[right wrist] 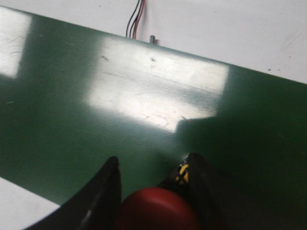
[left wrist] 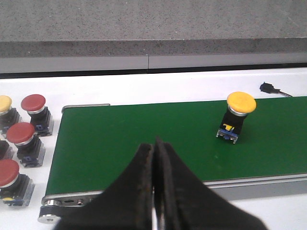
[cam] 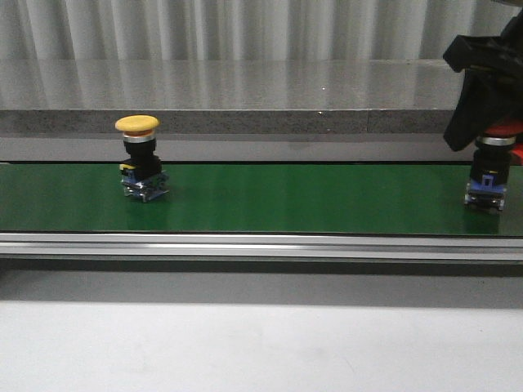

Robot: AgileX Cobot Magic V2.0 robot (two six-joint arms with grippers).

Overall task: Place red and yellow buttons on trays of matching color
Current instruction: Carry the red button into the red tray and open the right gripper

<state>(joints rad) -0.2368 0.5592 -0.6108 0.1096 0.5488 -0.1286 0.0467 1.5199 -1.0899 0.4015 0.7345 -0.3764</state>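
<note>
Right pincer (right wrist: 148,191) straddles red button (cam: 490,167) at belt's (cam: 286,200) right end, fingers flanking cap; whether clamped, we cannot tell. Yellow button (cam: 139,159) upright mid-belt, waiting. Left pincer (left wrist: 156,191) clenched, empty, parked near belt edge.

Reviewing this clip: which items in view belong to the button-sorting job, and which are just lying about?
Job items:
- yellow button standing on the green belt
- red button between the right gripper fingers
- unsorted buttons beside the belt end
- left gripper, shut and empty

Lying about:
- black connector
- wires behind the belt
</note>
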